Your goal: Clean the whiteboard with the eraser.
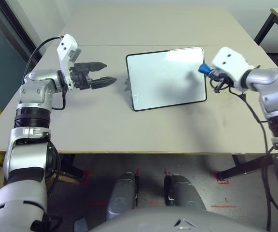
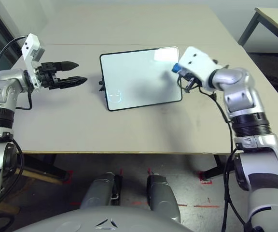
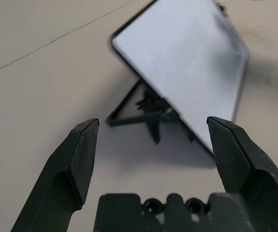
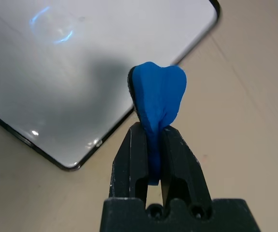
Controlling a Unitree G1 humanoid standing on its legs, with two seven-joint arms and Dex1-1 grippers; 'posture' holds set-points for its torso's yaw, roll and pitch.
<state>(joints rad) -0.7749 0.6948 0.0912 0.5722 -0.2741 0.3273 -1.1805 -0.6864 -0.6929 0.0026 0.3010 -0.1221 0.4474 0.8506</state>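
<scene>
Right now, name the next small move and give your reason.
Probably move the right gripper off to the right, away from the whiteboard. The eraser is pinched firmly and sits off the board's right edge, though a faint bluish mark shows near the lower left corner. The left gripper hangs open, apart.

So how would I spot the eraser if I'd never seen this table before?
Start at the whiteboard propped on its stand in the middle of the beige table. Go to the board's edge on the robot's right, where the right tool hangs over it. The eraser is the small bright blue block squeezed between that tool's black fingers, the only blue object here.
</scene>
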